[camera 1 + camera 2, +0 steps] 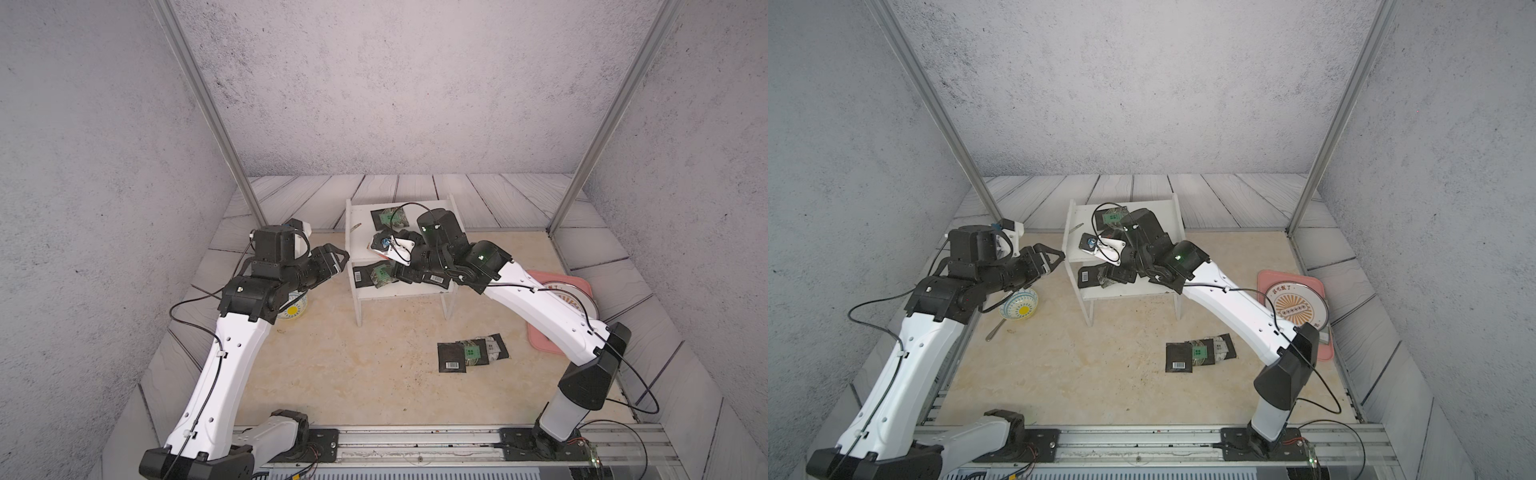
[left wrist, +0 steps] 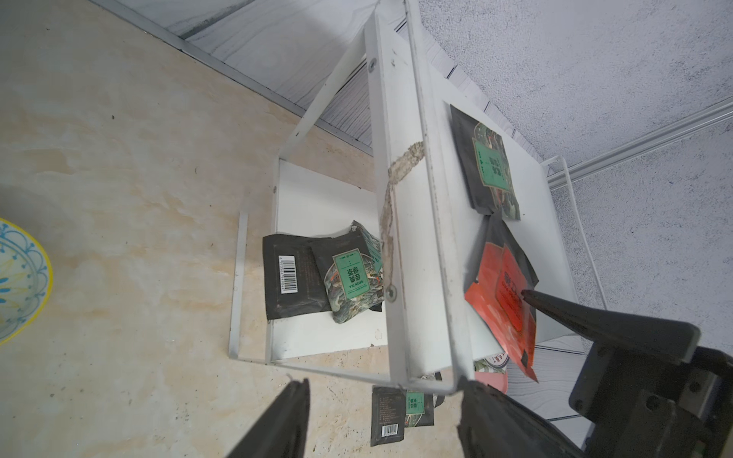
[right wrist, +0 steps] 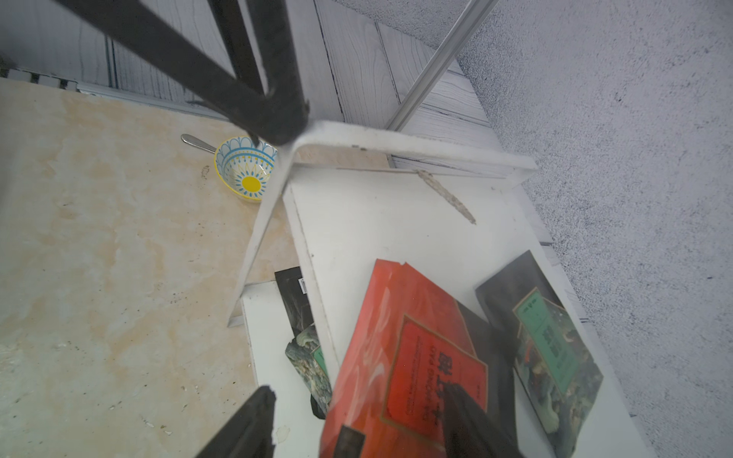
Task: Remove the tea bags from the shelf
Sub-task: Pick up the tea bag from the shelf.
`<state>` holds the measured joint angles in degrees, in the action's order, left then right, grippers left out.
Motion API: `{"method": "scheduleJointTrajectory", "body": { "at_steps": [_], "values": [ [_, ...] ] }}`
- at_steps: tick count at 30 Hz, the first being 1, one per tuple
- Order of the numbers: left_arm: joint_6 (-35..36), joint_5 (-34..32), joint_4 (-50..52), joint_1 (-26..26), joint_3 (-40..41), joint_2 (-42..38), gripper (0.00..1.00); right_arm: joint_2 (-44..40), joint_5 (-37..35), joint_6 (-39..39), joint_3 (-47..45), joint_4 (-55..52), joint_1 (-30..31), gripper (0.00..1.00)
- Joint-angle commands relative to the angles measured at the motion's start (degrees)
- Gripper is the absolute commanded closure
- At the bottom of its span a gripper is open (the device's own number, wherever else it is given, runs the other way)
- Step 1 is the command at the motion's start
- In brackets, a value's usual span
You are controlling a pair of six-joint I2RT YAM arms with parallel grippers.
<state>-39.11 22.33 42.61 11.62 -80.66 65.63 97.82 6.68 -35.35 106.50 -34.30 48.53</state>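
The white shelf (image 1: 359,216) (image 1: 1077,216) stands mid-table. A red-orange tea bag (image 3: 396,337) (image 2: 492,285) lies tilted on its top board, overhanging the front edge. My right gripper (image 3: 359,390) is open around it: one finger rests on its face, the other is clear of its edge. A green-labelled tea bag (image 1: 388,217) (image 3: 547,337) lies behind on the same board. More tea bags (image 1: 365,276) (image 2: 309,277) lie on the lower board. My left gripper (image 1: 338,259) (image 2: 384,382) is open at the shelf's left side, one fingertip (image 2: 468,386) against its upper corner.
Three tea bags (image 1: 469,353) (image 1: 1198,353) lie on the table in front of the shelf. A patterned bowl (image 1: 1019,305) with a spoon (image 1: 996,330) sits to the left. A pink tray (image 1: 1324,353) holding a round plate (image 1: 1296,307) is at the right. Metal posts stand at the back corners.
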Motion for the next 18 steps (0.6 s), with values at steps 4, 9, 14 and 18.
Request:
{"method": "scheduleJointTrajectory", "body": {
  "at_steps": [4,9,14,18],
  "values": [
    [-0.8,1.2,-2.0,-0.8,1.4,-0.7,0.37,0.3,-2.4,0.7,-1.4,0.1,0.9,0.45],
    [-1.1,1.4,-2.3,-0.9,2.1,-0.8,0.37,-0.4,-3.7,0.7,-2.4,-0.1,1.3,0.56],
    [-1.2,1.6,-2.4,-1.0,2.3,-0.9,0.38,-1.0,-4.8,1.3,-2.8,-0.6,1.5,0.65],
    [-1.6,1.9,-2.6,-1.1,2.4,-0.9,0.38,-1.8,-5.5,1.4,-3.6,-0.5,1.7,0.7]
  ]
}}
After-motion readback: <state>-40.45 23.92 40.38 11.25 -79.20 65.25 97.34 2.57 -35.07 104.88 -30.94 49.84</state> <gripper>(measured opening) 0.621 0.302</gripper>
